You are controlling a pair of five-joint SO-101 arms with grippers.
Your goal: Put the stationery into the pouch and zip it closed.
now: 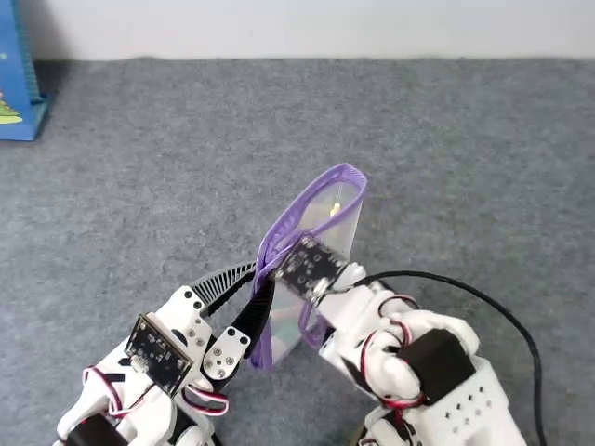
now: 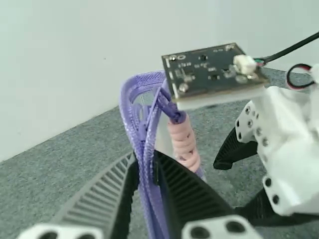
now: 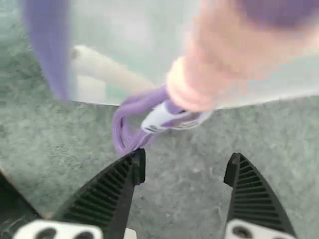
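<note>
A clear pouch (image 1: 327,223) with a purple zipper band is held up above the grey carpet. My left gripper (image 2: 147,172) is shut on the purple zipper band (image 2: 140,107), also seen from above as my left gripper (image 1: 253,295) at the pouch's near end. A pink coiled charm (image 2: 183,142) hangs from the zipper pull. My right gripper (image 3: 187,162) is open just beside the pouch, close to the pink charm (image 3: 209,74) and a purple loop (image 3: 130,117), with nothing between its fingers. A white stick-shaped item (image 3: 107,72) lies inside the pouch.
Grey carpet (image 1: 139,167) covers the table, with a white wall behind. A blue box (image 1: 17,84) stands at the far left edge. The right arm's black cable (image 1: 493,307) loops over the carpet to the right.
</note>
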